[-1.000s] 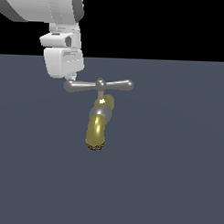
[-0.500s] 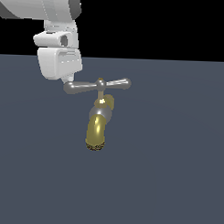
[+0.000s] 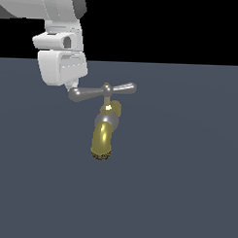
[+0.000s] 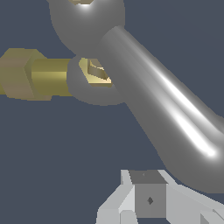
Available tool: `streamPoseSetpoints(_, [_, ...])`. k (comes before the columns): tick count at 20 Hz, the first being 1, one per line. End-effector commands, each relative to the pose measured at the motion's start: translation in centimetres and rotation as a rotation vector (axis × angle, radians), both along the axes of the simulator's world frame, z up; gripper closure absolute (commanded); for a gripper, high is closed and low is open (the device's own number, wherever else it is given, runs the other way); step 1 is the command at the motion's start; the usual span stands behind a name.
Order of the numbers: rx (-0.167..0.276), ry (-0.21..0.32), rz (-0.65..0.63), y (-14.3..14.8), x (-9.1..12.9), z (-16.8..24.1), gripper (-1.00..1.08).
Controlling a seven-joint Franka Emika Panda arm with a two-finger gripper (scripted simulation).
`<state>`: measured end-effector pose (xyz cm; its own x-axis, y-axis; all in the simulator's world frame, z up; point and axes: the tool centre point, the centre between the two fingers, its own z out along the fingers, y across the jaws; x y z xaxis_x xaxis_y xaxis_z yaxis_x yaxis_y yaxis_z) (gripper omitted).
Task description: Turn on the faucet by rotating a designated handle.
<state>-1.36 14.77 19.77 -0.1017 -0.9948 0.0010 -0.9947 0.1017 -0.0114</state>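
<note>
The faucet stands mid-scene in the exterior view, with a brass spout (image 3: pixel 102 140) curving down from a silver joint (image 3: pixel 105 121). Its handle (image 3: pixel 103 91) is a grey crossbar on top, tilted so the arm on the exterior view's left sits lower. My gripper (image 3: pixel 72 85) hangs from the white hand above and presses its tip against that left bulb (image 3: pixel 76 94). In the wrist view the handle (image 4: pixel 166 109) fills the frame as a thick grey bar, with the brass stem (image 4: pixel 35 78) behind it. The gripper (image 4: pixel 148 200) shows its fingers together, holding nothing.
A flat dark blue-grey floor (image 3: pixel 186 191) surrounds the faucet, with black background above it. The white arm (image 3: pixel 59 12) rises out of the frame at the exterior view's upper left.
The gripper has sunk slightly, pushing the handle's left arm. The crossbar has turned a little: its left end dropped and its right end rose.
</note>
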Motion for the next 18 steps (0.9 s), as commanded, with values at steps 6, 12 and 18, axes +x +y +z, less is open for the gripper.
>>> streamPoseSetpoints(6, [-0.001, 0.007, 0.001, -1.0, -1.9, 0.0, 1.08])
streamPoseSetpoints(12, [0.0, 0.008, 0.002, -1.6, -3.1, 0.0, 1.08])
streamPoseSetpoints(18, [0.001, 0.009, 0.003, -2.2, -4.2, 0.0, 1.08])
